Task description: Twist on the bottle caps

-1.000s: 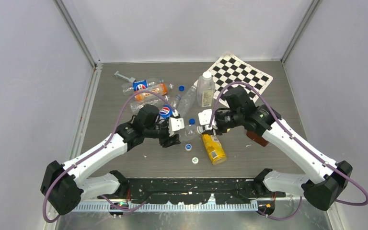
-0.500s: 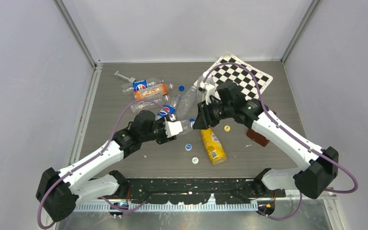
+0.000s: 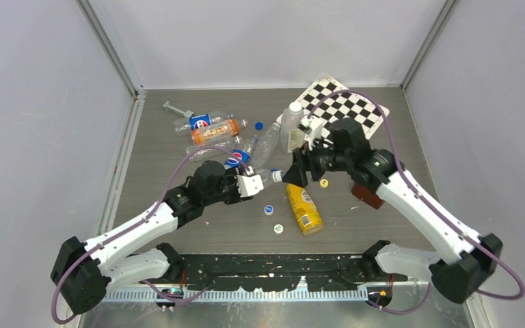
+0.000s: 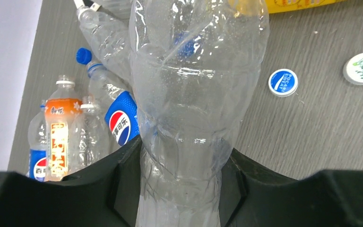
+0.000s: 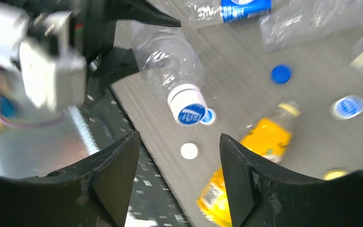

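My left gripper [image 3: 258, 183] is shut on a slim clear bottle [image 3: 272, 178] and holds it off the table, neck toward the right arm. In the left wrist view the jaws [image 4: 184, 184] pinch the bottle [image 4: 194, 94] on both sides. A blue-and-white cap [image 5: 192, 113] sits on the bottle's neck. My right gripper [image 3: 292, 175] is open and faces that cap, a little apart from it [image 5: 179, 142]. Loose caps lie below: a blue-and-white one [image 3: 268, 210], a white one [image 3: 278, 228], a yellow one [image 3: 324, 183]. A wider squarish bottle [image 3: 292, 127] stands behind.
A yellow bottle [image 3: 304, 209] lies under the right gripper. Pepsi-labelled and orange-labelled bottles [image 3: 212, 126] lie in a pile at the back left, with a blue cap [image 3: 258, 126] beside them. A checkerboard [image 3: 345, 102] lies at the back right. A brown object [image 3: 367, 195] sits under the right arm.
The right wrist has rolled, then drawn back slightly right of the bottle's neck. The left arm has shifted the bottle a little toward the back.
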